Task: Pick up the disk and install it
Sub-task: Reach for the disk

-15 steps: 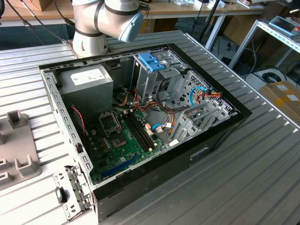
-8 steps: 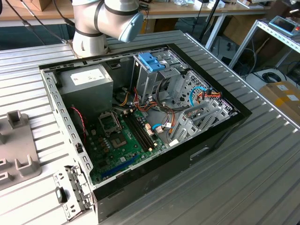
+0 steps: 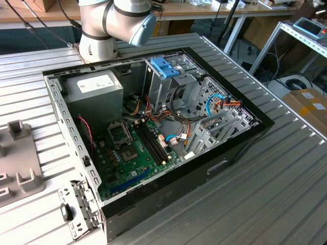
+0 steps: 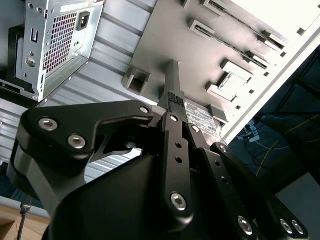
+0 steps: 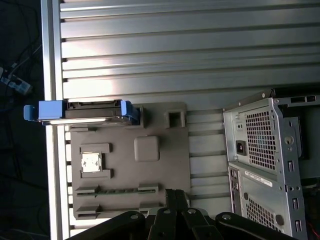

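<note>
- The gripper (image 5: 176,193) is seen closed, with nothing held.
- The disk (image 5: 80,111) is stood on edge at the grey tray's (image 5: 170,167) corner.
- In the exterior view, the tray is seen at nine o'clock of the computer (image 3: 225,155).

In the first wrist view the gripper (image 5: 176,194) and computer case (image 5: 270,165) run off the picture's edge.

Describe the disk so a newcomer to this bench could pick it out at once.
In the first wrist view, start at the ribbed metal table and find the flat grey fixture tray lying beside the computer case. The disk sits along one tray edge, at the corner away from the case. It alone has light-blue rails; everything else on the tray is grey or silver.
</note>
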Robot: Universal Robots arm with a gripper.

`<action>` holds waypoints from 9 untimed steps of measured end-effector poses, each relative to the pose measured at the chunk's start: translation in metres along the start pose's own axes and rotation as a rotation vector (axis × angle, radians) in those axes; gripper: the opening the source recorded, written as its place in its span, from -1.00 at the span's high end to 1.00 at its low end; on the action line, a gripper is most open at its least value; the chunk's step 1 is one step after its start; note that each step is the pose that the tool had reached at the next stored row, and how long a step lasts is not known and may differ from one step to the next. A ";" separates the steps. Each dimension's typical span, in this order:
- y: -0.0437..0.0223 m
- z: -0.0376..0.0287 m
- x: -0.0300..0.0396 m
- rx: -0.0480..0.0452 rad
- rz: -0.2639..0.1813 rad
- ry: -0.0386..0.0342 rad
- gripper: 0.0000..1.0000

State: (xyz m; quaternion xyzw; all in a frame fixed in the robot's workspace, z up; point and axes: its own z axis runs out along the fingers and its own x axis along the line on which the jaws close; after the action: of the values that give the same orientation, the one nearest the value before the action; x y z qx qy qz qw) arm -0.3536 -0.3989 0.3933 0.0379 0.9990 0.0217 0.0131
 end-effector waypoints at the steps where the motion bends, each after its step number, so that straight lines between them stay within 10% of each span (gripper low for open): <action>1: -0.0001 0.0000 0.0005 0.0000 0.000 0.0000 0.80; 9: -0.0005 -0.0002 0.0065 0.0000 0.000 0.0001 0.80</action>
State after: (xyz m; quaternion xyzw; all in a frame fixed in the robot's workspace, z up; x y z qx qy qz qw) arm -0.3601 -0.3990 0.3933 0.0379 0.9990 0.0217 0.0130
